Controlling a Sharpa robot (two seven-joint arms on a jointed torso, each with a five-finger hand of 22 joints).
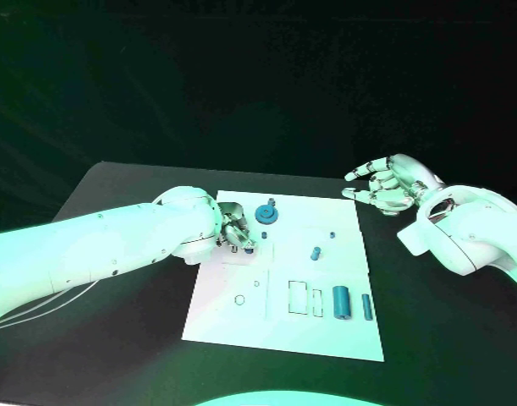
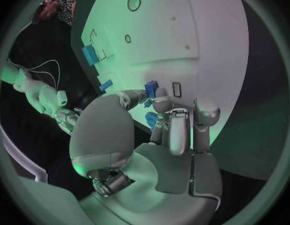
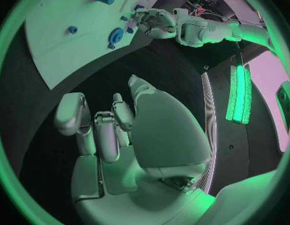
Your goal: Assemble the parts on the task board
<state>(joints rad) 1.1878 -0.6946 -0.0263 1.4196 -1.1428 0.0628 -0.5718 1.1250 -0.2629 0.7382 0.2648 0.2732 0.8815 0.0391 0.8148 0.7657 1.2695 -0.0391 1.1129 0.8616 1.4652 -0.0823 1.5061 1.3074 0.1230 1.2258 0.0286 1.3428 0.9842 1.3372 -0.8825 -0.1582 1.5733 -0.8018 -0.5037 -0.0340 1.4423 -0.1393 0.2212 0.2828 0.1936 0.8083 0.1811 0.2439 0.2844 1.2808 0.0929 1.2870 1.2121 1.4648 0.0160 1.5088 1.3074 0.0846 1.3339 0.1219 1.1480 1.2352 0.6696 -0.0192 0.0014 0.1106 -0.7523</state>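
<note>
Several blue parts (image 1: 341, 298) on white task board (image 1: 332, 338).

A black table (image 1: 112, 355) stands in a dark room, and greenish light falls across it. Beyond its far edge lies plain darkness. One bright green light strip glows on a dark surface.

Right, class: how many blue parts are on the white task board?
5 at least: a gear near the far edge, a small peg mid-board, two cylinders side by side at the near right, one small piece by the left hand. That hand may hide more.
</note>
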